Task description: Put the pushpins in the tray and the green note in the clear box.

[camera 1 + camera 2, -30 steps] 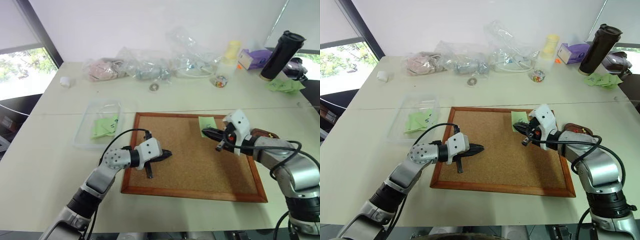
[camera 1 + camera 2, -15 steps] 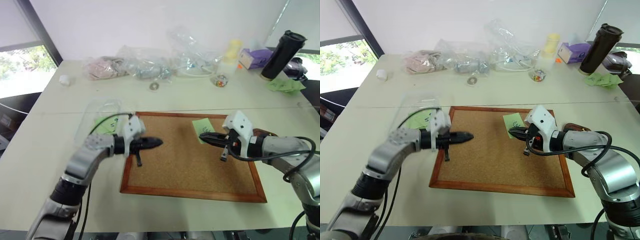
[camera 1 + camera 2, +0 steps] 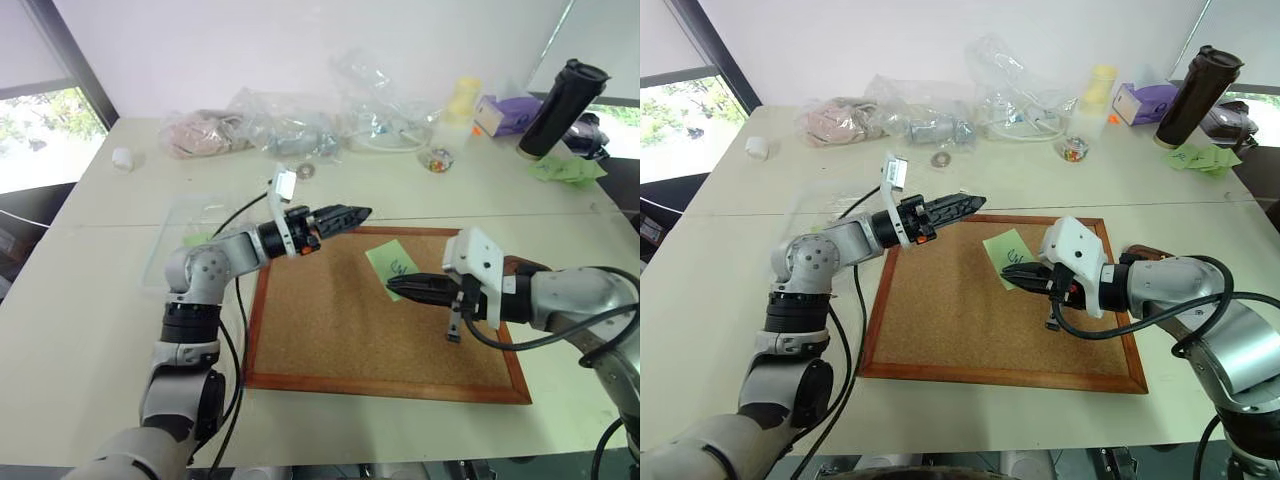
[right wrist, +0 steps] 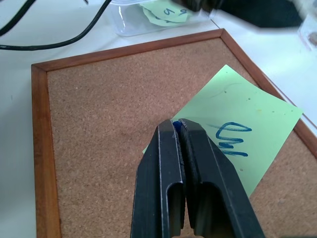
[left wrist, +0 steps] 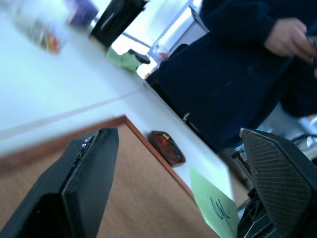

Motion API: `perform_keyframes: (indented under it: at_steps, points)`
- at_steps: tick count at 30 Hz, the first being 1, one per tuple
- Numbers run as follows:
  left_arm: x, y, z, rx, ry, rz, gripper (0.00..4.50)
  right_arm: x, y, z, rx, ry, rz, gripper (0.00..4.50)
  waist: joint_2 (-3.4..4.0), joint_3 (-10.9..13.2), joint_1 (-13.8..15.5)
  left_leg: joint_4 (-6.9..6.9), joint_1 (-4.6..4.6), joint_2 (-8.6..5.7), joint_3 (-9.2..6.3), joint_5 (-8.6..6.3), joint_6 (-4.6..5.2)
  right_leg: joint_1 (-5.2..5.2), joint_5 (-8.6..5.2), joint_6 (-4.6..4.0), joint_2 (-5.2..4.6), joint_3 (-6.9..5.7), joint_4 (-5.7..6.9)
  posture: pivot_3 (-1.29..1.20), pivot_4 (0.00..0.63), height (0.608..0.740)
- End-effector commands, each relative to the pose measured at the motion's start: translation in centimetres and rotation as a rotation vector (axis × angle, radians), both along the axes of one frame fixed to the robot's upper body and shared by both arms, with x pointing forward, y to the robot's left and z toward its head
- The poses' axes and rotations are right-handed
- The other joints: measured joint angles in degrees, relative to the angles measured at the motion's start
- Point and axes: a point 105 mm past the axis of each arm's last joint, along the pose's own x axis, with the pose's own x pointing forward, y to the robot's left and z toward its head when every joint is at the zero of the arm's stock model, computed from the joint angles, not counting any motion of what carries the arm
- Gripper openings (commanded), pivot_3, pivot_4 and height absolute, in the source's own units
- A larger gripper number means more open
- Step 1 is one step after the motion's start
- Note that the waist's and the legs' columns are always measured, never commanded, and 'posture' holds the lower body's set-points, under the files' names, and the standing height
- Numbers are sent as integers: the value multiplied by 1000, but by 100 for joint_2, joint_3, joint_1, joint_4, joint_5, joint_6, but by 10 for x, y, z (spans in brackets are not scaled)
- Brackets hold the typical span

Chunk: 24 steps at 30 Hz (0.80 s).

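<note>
Fingers of the right gripper (image 4: 179,130) are pressed together on a blue-headed pushpin (image 4: 174,123) stuck through the green note (image 4: 237,131), which hangs at their tips above the cork board (image 3: 330,330) (blue scribble facing up). The left gripper (image 3: 352,213) hovers over the board's far left corner, its fingers (image 5: 81,171) spread wide and empty. The tray (image 5: 167,147), with pushpins inside, sits just off the board's right edge; the clear box (image 4: 148,17), on the surface beyond the board's left side, already holds green notes.

The big pale surface (image 3: 80,330) holds a cork board (image 3: 340,330), a clear box (image 3: 165,262), a small dark tray (image 5: 166,147), plastic bags (image 3: 300,125) and a black cup (image 3: 562,97).
</note>
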Motion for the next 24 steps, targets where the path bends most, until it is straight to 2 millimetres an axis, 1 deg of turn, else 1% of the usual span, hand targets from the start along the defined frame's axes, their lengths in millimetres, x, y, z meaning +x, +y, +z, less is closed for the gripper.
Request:
perform_keyframes:
  at_steps: [1, 5, 11, 15, 17, 18, 24]
  points:
    - [-3, -2, 8, -30, 16, -16, 4456, -6, 7, 11, -10, -58, 50, 0, -2, 1, 3, 1, 0, 0, 0, 0, 0, 1, 0, 0, -1, 0, -1, 0, 150, 740]
    - [-15, -11, -5, -13, 97, -75, 4456, -6, 8, 12, -27, -66, 61, 0, -3, 1, 8, 2, 0, -2, 0, 0, 0, 2, 0, 0, -2, 0, -1, 0, 150, 740]
    - [-30, -16, -12, 26, 114, -132, 4456, -5, 9, 11, -30, -65, 65, 0, -3, 2, 4, 1, 0, -2, 0, 0, 0, 1, 0, 1, -2, 2, 0, 0, 150, 740]
    - [-31, -18, -16, 44, 125, -126, 4456, -4, 10, 11, -33, -65, 70, 0, -2, 1, 10, 3, 0, -3, 0, 0, 0, 3, 0, 1, -4, 4, -1, 0, 150, 740]
    - [-32, -18, -16, 47, 126, -129, 3922, -4, 10, 10, -35, -65, 71, 0, -2, 1, 8, 3, 1, -3, 0, 0, -1, 3, 0, 1, -3, 3, -1, 0, 150, 740]
    - [-33, -19, -17, 53, 127, -134, 3758, -4, 10, 10, -35, -65, 72, 0, -2, 1, 7, 2, 1, -3, 0, 0, -1, 2, 0, 0, -3, 4, -1, 0, 150, 740]
    - [-32, -21, -21, 80, 135, -134, 807, -3, 11, 10, -36, -68, 72, 0, -2, 1, 7, 2, 1, -3, 1, 0, -1, 2, 0, 1, -3, 3, -1, 0, 150, 740]
